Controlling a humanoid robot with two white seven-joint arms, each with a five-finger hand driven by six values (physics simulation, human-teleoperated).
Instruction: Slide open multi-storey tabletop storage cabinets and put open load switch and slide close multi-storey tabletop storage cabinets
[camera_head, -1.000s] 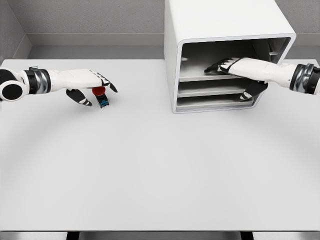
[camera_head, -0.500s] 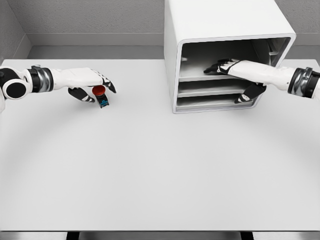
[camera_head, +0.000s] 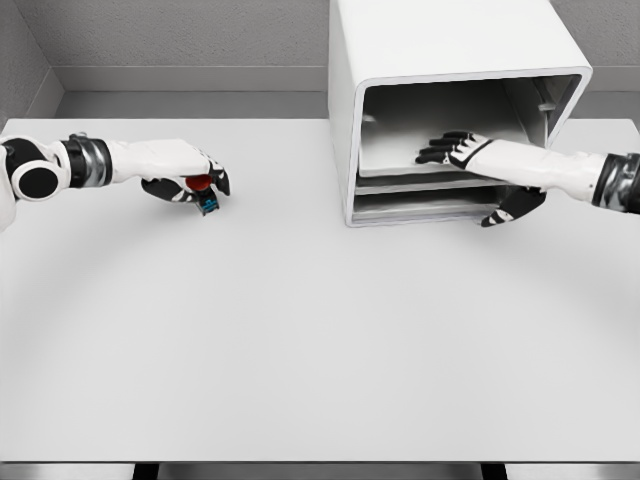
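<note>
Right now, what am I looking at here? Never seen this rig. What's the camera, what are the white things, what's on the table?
This is a simulator render, seen from a camera on a humanoid robot's head, looking down at a white table. The two white limbs are its arms, each ending in a five-finger hand.

The left hand comes in from the picture's left and closes its fingers around a small load switch with a red knob and a blue-and-black base, low at the table.

At the back right stands a white storage cabinet with stacked sliding trays. The right hand lies fingers flat on the top tray, thumb below its front edge, gripping it. The tray looks partly pulled out.
</note>
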